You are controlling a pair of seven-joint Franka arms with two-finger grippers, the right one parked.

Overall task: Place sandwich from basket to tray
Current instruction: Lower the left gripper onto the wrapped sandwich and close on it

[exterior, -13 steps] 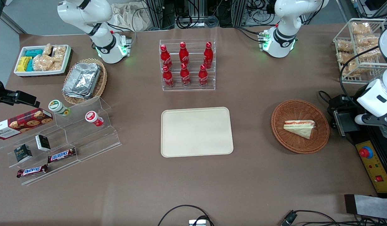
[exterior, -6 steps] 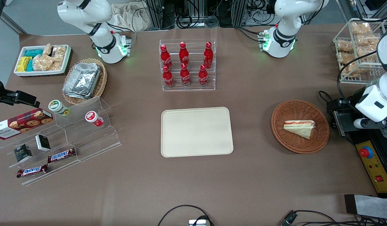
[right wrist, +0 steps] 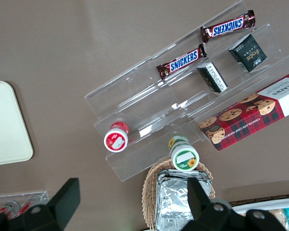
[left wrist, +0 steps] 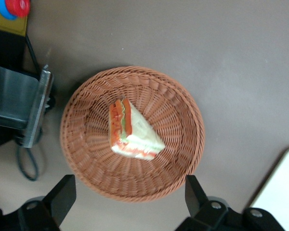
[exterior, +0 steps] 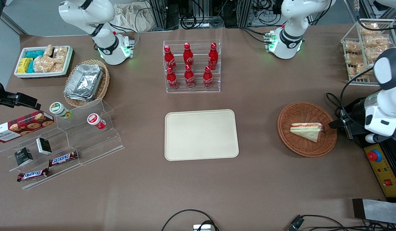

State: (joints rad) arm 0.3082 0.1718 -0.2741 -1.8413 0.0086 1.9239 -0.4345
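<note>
The sandwich (exterior: 306, 131) is a white-bread wedge with red and green filling. It lies in the round reddish-brown basket (exterior: 292, 114) toward the working arm's end of the table. The cream tray (exterior: 201, 134) lies flat at the table's middle, with nothing on it. The left arm's gripper (exterior: 340, 123) hovers at the basket's rim, on the side away from the tray. In the left wrist view the gripper (left wrist: 129, 197) is open wide, its black fingertips (left wrist: 62, 195) flanking the basket (left wrist: 183, 106) rim, apart from the sandwich (left wrist: 132, 130). Nothing is between the fingers.
A black device (exterior: 357, 128) and a yellow control box with a red button (exterior: 379, 166) stand beside the basket. A rack of red cola bottles (exterior: 191, 65) stands farther from the camera than the tray. A wire rack of snacks (exterior: 366, 48) stands near the working arm.
The left arm has swung in toward the basket and lowered. Its gripper now reaches the basket's rim. Sandwich, basket and tray have not moved.
</note>
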